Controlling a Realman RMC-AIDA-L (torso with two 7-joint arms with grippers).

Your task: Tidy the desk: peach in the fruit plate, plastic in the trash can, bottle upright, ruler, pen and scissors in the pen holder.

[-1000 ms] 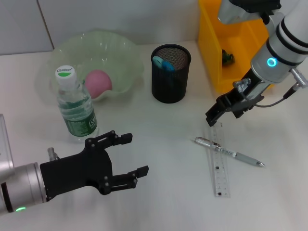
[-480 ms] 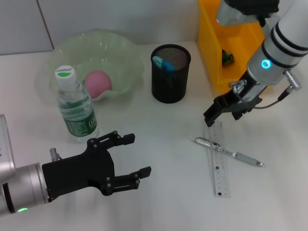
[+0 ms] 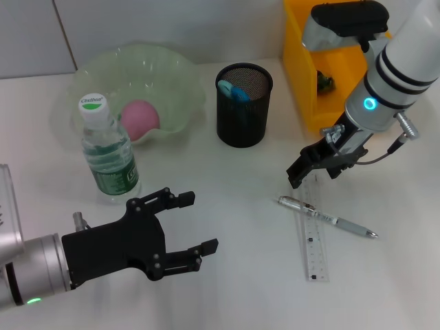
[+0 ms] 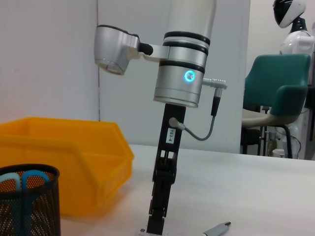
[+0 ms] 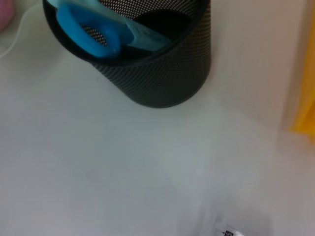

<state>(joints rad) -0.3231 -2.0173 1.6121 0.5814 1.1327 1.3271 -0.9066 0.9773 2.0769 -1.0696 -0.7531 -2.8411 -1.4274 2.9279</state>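
While the left gripper (image 3: 192, 223) hangs spread wide over the near counter (image 3: 234, 206), the right gripper (image 3: 300, 173) sits just above the top end of the ruler (image 3: 313, 234); its fingers are open. Pen (image 3: 328, 218) lies across the ruler. Scissors (image 3: 234, 91) are in the pen holder (image 3: 243, 105), peach (image 3: 140, 116) in the fruit plate (image 3: 175, 75), bottle (image 3: 106, 151) upright beside it.

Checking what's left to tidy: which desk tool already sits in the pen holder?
The blue-handled scissors, standing in the black mesh pen holder. The pen and ruler lie crossed on the table.
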